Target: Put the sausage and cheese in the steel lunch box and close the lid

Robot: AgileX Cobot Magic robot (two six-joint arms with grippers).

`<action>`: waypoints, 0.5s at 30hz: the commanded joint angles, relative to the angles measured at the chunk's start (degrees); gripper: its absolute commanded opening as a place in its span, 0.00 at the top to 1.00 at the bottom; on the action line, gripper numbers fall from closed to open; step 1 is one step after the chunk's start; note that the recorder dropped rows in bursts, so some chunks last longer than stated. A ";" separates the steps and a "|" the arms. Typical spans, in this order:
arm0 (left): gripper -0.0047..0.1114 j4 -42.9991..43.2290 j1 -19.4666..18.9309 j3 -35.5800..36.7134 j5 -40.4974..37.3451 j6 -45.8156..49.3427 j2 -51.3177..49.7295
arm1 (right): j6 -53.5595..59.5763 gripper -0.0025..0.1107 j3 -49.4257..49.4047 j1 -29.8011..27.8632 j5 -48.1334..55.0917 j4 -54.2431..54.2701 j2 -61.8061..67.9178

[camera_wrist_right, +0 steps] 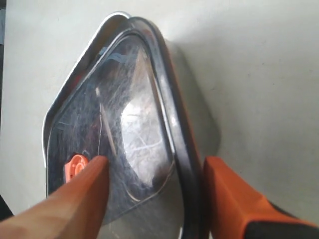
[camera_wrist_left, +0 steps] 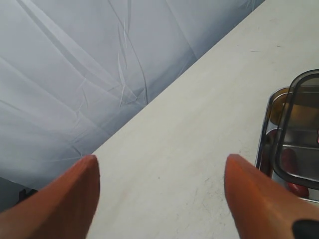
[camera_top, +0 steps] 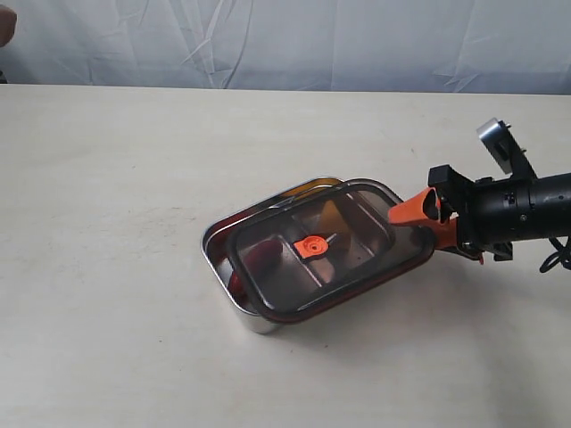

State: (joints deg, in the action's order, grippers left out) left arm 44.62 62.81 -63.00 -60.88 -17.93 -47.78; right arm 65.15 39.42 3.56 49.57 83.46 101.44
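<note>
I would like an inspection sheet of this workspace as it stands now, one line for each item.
Surface: pale table, faintly scuffed.
Job's things: steel lunch box holds the sausage and the cheese; the lid lies skewed on it, not seated.
Clutter: nothing seen.
Grippers: left gripper open above the table; right gripper straddles the lid's rim, grip unclear.
Cables: black cable at the exterior view's right edge.
Surroundings: wrinkled pale backdrop.

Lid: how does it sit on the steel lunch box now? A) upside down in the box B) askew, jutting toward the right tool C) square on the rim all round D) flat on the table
B: in the exterior view the lid lies askew: the steel lunch box shows bare rim at left and the lid overhangs toward the right tool.
</note>
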 commanded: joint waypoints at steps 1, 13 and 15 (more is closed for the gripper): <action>0.39 -0.13 0.10 -0.07 0.71 -0.53 0.47 | 0.69 0.50 -0.11 -0.13 0.02 0.83 0.05; 0.39 -0.26 0.10 -0.07 0.27 -0.53 0.47 | 0.69 0.50 1.88 5.30 -5.33 1.64 0.05; 0.39 -0.26 0.10 -0.07 -0.01 -0.53 0.47 | 0.69 0.50 3.01 6.32 -5.33 1.92 0.05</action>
State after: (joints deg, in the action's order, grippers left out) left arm 44.62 62.81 -63.00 -60.88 -17.93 -47.78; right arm 65.27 40.93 8.59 44.48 84.49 101.44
